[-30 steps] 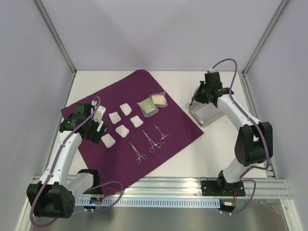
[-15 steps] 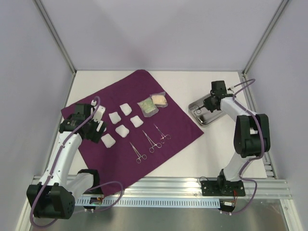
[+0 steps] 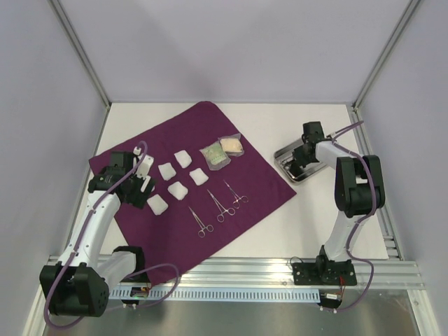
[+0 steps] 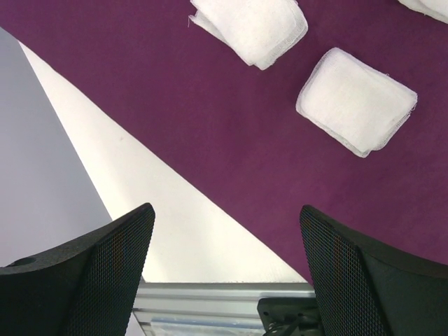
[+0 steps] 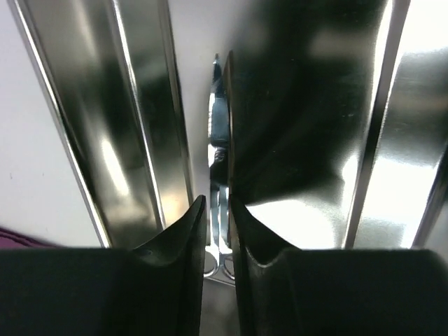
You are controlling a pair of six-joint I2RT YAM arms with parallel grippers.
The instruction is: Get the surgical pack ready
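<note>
The deep-purple cloth [image 3: 259, 182] lies spread flat, with several white gauze squares [image 3: 178, 189], three metal forceps [image 3: 218, 205] and two clear packets [image 3: 222, 152] on it. To its right stands the steel tray [image 3: 283, 155]. My right gripper [image 3: 302, 162] reaches down into the tray [image 5: 140, 105]; in the right wrist view the gripper [image 5: 218, 203] has its jaws a narrow slit apart, with a pair of scissors between them on the tray floor. My left gripper [image 3: 143, 183] hangs wide open over the cloth's left edge [image 4: 210, 119], holding nothing [image 4: 227, 231], with gauze [image 4: 357, 101] just ahead.
Bare white tabletop [image 3: 315, 217] surrounds the cloth. Aluminium frame posts [image 3: 84, 59] rise at the back corners, and a rail [image 3: 280, 276] runs along the near edge. Grey walls close in both sides.
My right arm has swung in and come down into the tray, and its jaws have parted slightly around the scissors. The left arm has stayed put.
</note>
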